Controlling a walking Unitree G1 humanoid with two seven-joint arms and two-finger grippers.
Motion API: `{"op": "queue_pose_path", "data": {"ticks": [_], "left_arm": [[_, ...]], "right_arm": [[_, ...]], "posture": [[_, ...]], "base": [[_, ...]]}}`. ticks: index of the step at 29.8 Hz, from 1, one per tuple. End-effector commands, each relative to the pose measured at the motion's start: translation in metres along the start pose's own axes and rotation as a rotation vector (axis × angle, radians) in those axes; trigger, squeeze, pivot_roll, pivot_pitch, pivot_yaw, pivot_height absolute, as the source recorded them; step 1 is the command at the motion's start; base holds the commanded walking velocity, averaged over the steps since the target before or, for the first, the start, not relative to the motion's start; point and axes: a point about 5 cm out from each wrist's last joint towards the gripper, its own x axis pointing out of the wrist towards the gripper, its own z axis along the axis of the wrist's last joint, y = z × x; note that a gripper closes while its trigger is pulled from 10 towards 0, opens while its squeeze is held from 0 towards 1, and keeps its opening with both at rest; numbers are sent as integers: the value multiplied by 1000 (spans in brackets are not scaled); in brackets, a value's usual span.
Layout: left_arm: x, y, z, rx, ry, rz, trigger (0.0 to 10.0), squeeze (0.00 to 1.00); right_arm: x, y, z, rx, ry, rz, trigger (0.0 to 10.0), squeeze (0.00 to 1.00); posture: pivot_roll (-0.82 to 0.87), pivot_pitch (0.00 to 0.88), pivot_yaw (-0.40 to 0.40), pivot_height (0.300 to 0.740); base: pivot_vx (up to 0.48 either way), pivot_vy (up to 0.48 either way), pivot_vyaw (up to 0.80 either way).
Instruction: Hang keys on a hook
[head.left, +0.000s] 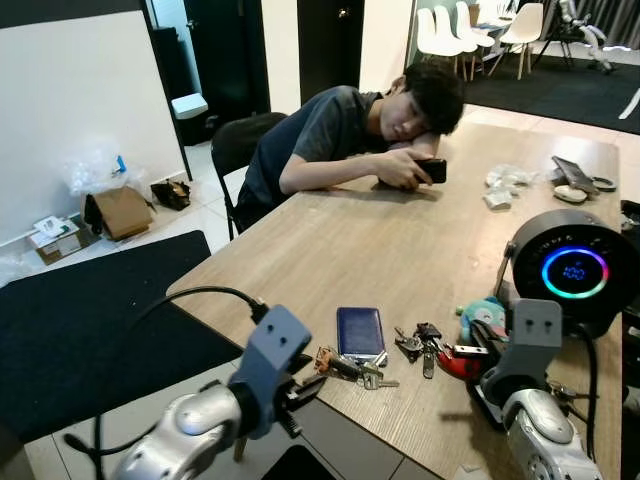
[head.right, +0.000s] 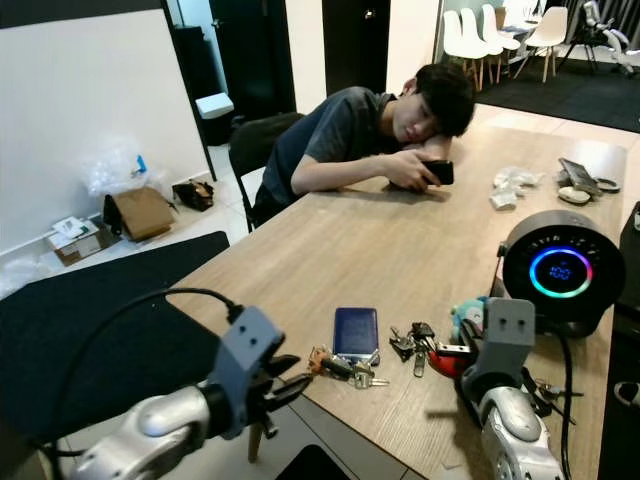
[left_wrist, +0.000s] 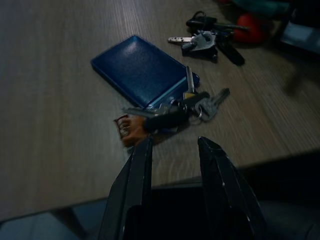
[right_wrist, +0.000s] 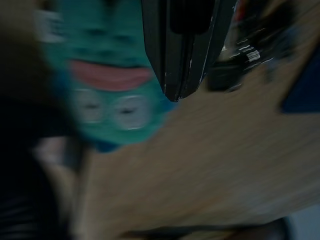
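Left gripper (left_wrist: 172, 145) spread open, holding nothing, poised at near table (head.left: 400, 250) edge just short of key bunch (left_wrist: 170, 116). Key bunch lies flat on table, touching blue wallet (left_wrist: 142, 70). Right gripper (right_wrist: 177, 95) pressed closed, empty, beside teal plush toy (right_wrist: 107, 85). Second key bunch (head.left: 420, 343) near toy.

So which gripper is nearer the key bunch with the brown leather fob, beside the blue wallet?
Left. The left gripper hangs open just short of the brown-fob key bunch at the table edge; the right gripper, shut, is farther off by the teal plush toy.
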Motion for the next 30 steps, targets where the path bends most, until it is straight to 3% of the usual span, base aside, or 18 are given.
{"op": "queue_pose_path", "data": {"ticks": [1, 6, 9, 13, 15, 17, 27, 28, 30], "left_arm": [[4, -1, -4, -6, 24, 5, 10000, 0], [18, -8, -10, 0, 62, -7, 10000, 0], [23, -13, -10, 3, 61, -15, 10000, 0], [27, -16, -9, -3, 56, -26, 10000, 0], [33, -23, -6, -12, 43, -50, 10000, 0], [36, -25, -4, -13, 38, -53, 10000, 0], [50, -24, -2, 7, 27, -44, 10000, 0], [50, -22, 0, 22, 24, -42, 10000, 306], [50, -20, 0, 41, 22, -34, 10000, 306]], "right_arm": [[-2, 10, -2, 18, 16, 68, 10000, 0], [-17, 36, 6, -21, 37, 297, 10000, 0], [-31, 37, 9, -32, 55, 337, 10000, 0], [-41, 39, 9, -57, 80, 361, 10000, 0], [-56, 40, 5, -93, 124, 359, 10000, 0], [-61, 41, 3, -81, 139, 354, 10000, 0], [-61, 38, -13, -22, 189, 311, 10000, 0], [-60, 39, -13, -14, 186, 310, 10000, 0], [-61, 41, -13, -10, 187, 314, 10000, 0]], "posture": [[14, 123, 93, 740], [19, 126, 78, 740], [16, 142, 66, 740], [6, 147, 62, 740], [-11, 154, 66, 740], [-23, 155, 71, 740], [-41, 155, 88, 740], [-39, 156, 89, 740], [-39, 156, 89, 740]], "base": [[0, 0, 0], [0, 0, 0], [0, 0, 0], [0, 0, 0], [0, 0, 0], [0, 0, 0], [0, 0, 0], [0, 0, 0], [0, 0, 0]]}}
